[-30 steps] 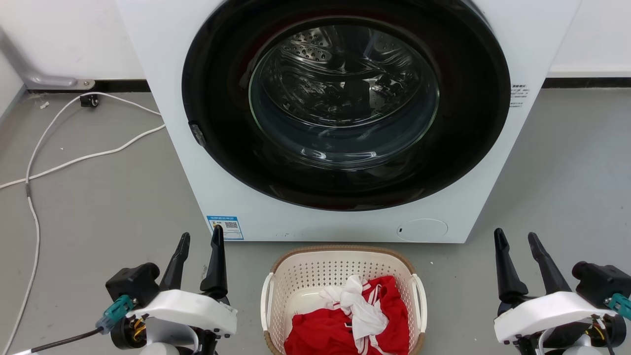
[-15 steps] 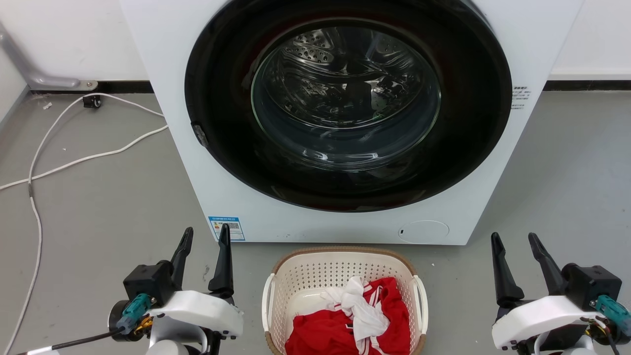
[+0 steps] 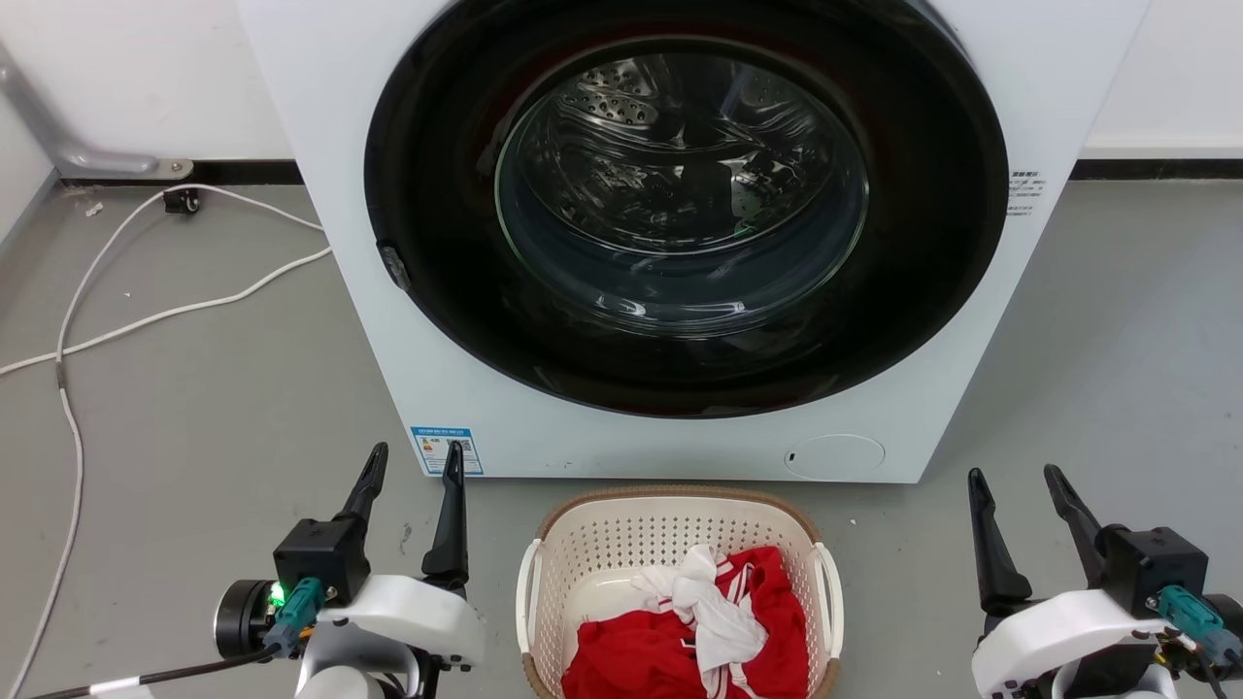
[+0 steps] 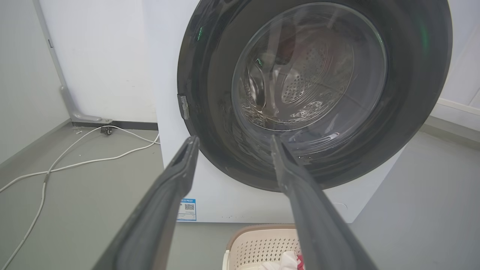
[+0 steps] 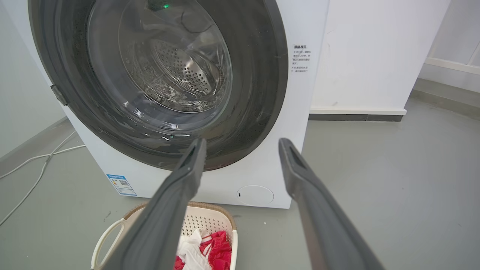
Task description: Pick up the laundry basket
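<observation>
Accordingly, the laundry basket (image 3: 621, 539) was found upright on the grey floor (image 3: 194, 417) directly in front of the washing machine (image 3: 320, 116), its brown rim just short of the machine's base and below the round glass door (image 3: 680, 184). It held a red garment (image 3: 670, 650) with a crumpled white garment (image 3: 709, 602) lying on top; a patch of cream bottom showed bare on the side nearer the machine. Neither white side handle was touched. The left gripper (image 3: 416, 454) hung in front of the machine's lower left corner, apart from the basket. Its two dark fingers were spread with nothing between them, one tip crossing the blue label (image 3: 432, 449) on the machine's front in the head view. In the left wrist view the same gripper (image 4: 234, 138) pointed at the lower part of the door, and the basket (image 4: 258, 243) showed low beneath the machine's base. The right gripper (image 3: 1014, 476) hung off the machine's lower right corner, beyond the round service flap (image 3: 833, 454), its fingers likewise parted and empty. In the right wrist view that gripper (image 5: 243, 140) also faced the machine's front, with the basket (image 5: 204, 221) below the door, partly behind one finger. A white cable (image 3: 146, 316) lay across the floor to the left of the machine.
</observation>
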You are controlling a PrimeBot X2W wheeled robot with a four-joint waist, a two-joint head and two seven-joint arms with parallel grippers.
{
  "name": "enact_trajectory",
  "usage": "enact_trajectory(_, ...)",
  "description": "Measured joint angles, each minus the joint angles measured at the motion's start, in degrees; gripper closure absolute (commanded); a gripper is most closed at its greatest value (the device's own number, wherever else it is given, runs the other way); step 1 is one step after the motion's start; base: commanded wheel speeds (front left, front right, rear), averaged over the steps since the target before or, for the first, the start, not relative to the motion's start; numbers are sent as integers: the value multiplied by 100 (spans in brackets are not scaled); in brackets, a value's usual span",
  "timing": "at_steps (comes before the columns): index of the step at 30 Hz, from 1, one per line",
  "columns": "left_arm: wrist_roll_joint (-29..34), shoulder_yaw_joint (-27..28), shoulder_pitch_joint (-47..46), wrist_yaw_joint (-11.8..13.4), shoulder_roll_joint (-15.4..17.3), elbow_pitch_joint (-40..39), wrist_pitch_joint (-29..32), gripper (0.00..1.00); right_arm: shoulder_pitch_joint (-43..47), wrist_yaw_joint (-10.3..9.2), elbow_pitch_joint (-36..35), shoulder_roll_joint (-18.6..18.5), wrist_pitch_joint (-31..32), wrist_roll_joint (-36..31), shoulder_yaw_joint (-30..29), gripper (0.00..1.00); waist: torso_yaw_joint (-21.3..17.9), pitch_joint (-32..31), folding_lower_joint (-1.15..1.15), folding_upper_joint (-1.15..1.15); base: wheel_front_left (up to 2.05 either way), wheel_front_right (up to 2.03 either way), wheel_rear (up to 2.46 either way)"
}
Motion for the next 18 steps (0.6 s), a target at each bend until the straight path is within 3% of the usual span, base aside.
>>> enact_trajectory(18,566,-18,-55,88,3,112,-183,0,58,0,-26,0,-99,-576,-33,0,29,22,0,0,0,0,0)
